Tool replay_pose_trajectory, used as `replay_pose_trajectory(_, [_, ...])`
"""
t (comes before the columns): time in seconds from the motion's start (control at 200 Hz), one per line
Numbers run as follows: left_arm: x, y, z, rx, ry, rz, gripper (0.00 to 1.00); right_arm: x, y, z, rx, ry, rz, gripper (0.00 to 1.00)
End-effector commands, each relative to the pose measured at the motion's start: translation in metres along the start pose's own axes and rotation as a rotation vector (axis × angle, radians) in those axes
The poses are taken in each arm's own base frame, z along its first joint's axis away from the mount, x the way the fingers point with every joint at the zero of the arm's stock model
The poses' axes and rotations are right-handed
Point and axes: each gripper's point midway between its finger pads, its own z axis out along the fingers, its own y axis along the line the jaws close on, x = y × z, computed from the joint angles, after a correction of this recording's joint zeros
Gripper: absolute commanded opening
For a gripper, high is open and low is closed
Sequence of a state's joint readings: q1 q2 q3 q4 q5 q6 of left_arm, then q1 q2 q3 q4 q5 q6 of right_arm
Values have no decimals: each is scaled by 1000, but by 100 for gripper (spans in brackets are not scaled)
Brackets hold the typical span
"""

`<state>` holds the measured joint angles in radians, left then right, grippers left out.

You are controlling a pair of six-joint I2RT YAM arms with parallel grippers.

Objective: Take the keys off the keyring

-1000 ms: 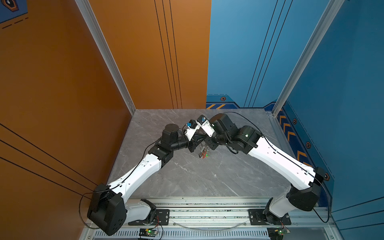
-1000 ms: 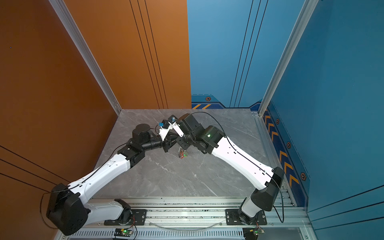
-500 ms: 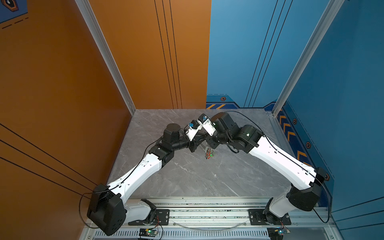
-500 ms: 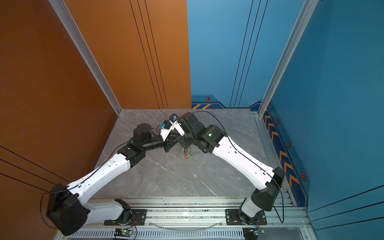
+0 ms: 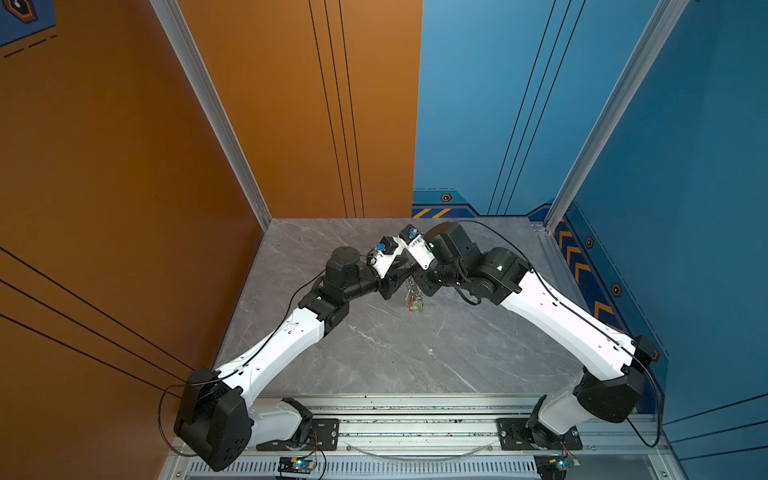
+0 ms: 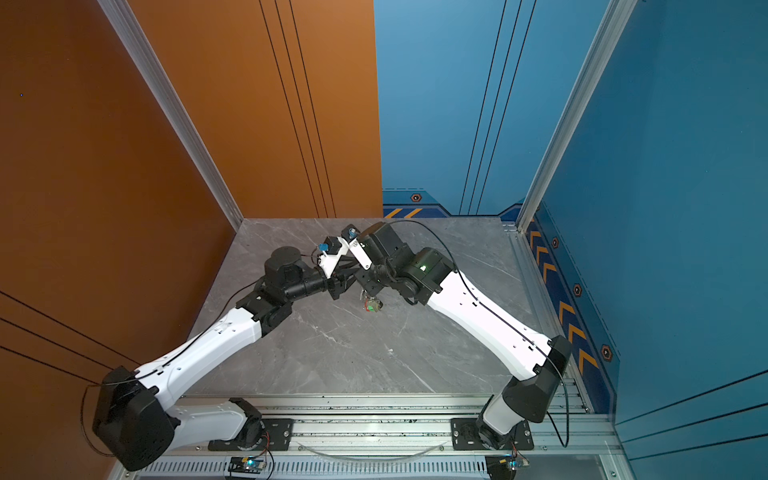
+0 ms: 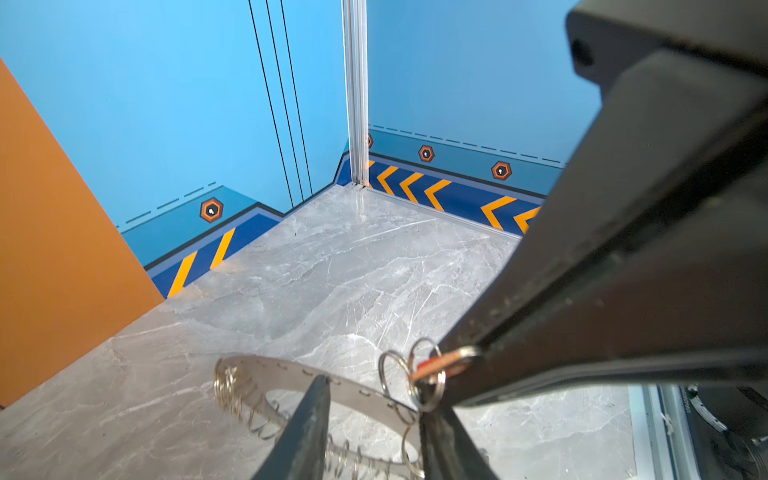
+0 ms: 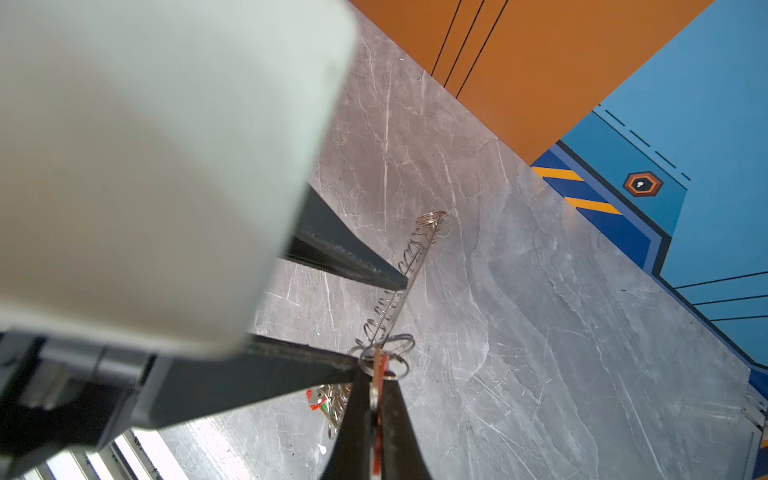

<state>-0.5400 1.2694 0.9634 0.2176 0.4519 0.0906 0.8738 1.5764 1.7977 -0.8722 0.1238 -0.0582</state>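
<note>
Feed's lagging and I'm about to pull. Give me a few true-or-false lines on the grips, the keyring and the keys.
1. The right gripper is shut on a red-tagged key. True.
2. The left gripper has its jaws apart. True.
3. The keyring lies flat on the table. False: it is raised off it, between the grippers.
4. Every key is off the keyring. False: a bunch with red and green tags hangs below it.
</note>
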Motion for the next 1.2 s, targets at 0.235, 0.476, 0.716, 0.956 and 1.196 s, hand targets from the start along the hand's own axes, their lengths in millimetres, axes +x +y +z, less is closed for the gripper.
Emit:
replay_pose_trajectory(0.235, [-18, -8, 3, 22, -57, 95, 18, -13, 9, -14, -59, -32, 16, 0])
replay_pose_trajectory(0.476, [-16, -11, 0, 37, -21, 137, 0, -13, 0, -18, -32, -35, 26, 0])
replay_pose_trajectory(0.716, [-2, -14, -4, 60, 54, 164, 0, -15, -16, -22, 9, -44, 56, 0])
replay_pose_trajectory(0.956, [-5, -21, -10, 99, 92, 199, 0, -11, -35, -25, 47, -44, 93, 0])
replay_pose_trajectory(1.196, [-32, -24, -19, 98, 15, 214, 0, 1, -40, -14, 34, -5, 129, 0])
